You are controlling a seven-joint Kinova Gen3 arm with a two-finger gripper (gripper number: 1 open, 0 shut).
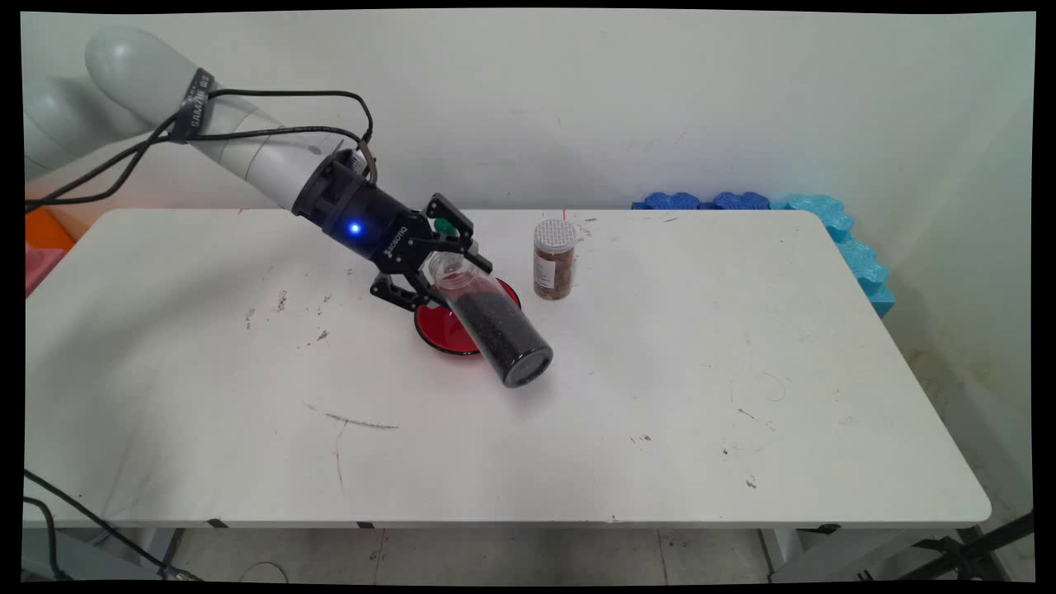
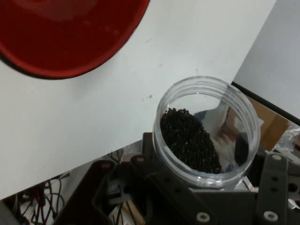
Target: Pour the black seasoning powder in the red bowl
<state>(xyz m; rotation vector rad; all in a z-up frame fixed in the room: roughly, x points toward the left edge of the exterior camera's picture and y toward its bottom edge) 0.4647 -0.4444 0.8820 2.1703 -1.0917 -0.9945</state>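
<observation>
Clear jar [image 1: 488, 318] of black grains | tilted, mouth toward hand [image 1: 445, 262]

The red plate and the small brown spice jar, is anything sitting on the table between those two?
No. In the main view only bare white table separates the red plate from the small spice jar; the gripper's tilted clear jar crosses above the plate.
</observation>
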